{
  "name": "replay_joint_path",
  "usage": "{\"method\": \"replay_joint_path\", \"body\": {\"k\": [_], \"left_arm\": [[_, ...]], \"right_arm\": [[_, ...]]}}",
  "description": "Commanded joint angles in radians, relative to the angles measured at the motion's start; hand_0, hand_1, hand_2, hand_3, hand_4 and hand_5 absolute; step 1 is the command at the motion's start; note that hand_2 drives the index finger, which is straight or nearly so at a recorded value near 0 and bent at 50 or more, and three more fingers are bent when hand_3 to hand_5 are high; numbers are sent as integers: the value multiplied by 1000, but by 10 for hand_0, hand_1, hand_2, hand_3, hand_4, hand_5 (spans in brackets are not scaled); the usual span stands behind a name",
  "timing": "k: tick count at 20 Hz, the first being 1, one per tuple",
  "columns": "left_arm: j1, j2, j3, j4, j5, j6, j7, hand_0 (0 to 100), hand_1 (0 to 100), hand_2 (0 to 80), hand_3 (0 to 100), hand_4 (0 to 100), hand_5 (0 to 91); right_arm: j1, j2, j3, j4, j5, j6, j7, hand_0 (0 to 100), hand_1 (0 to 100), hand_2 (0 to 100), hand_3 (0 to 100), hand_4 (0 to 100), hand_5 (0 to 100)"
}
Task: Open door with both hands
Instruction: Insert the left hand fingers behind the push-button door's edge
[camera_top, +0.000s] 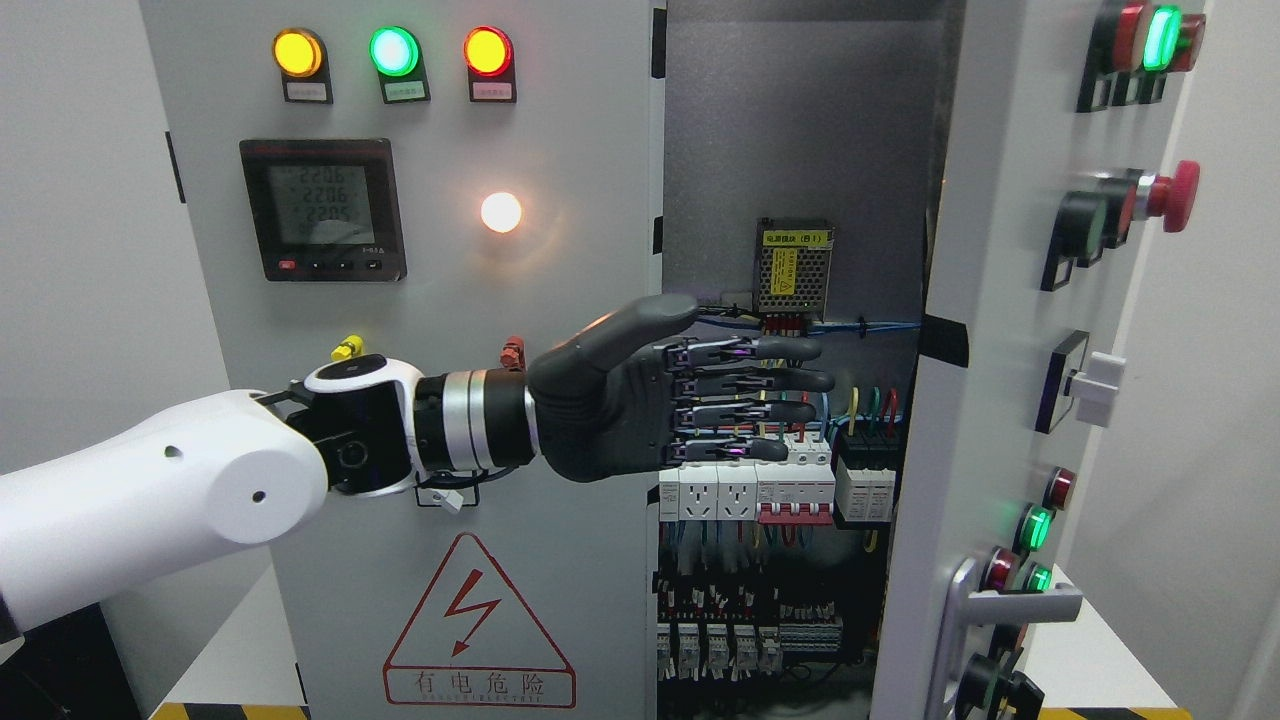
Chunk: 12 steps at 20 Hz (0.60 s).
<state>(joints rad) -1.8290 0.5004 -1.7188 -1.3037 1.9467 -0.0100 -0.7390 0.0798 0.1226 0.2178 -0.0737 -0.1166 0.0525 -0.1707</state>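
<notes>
Left hand (640, 395) reaches in from the lower left, fingers (770, 380) extended straight and held side by side, thumb raised — nothing grasped. It hangs in front of the open cabinet bay, fingertips over the breaker row (760, 480). Right door (1010, 380) stands swung open at picture right, edge-on to camera; left door (420, 300) shut, lamps lit.

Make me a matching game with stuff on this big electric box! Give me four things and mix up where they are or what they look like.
Things:
1. left hand
2. right door
3. warning triangle
4. meter screen

Descriptions:
A. red, low on the left door
B. swung open, edge toward the camera
C. flat, fingers stretched out in front of the wiring
D. dark square under the three round lamps

Pairs: 1-C, 2-B, 3-A, 4-D
</notes>
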Motion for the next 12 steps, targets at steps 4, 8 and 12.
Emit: {"method": "replay_joint_path", "body": {"k": [4, 8, 12], "left_arm": [[40, -122, 117, 35, 1, 22, -3, 120, 389, 0, 0, 0, 0], [57, -125, 198, 31, -2, 117, -5, 120, 389, 0, 0, 0, 0], [57, -141, 220, 27, -29, 120, -5, 120, 389, 0, 0, 0, 0]], "right_arm": [[0, -1, 0, 0, 0, 0, 0, 120, 389, 0, 0, 0, 0], [0, 0, 0, 0, 0, 0, 0, 120, 389, 0, 0, 0, 0], [0, 0, 0, 0, 0, 0, 0, 120, 389, 0, 0, 0, 0]]}}
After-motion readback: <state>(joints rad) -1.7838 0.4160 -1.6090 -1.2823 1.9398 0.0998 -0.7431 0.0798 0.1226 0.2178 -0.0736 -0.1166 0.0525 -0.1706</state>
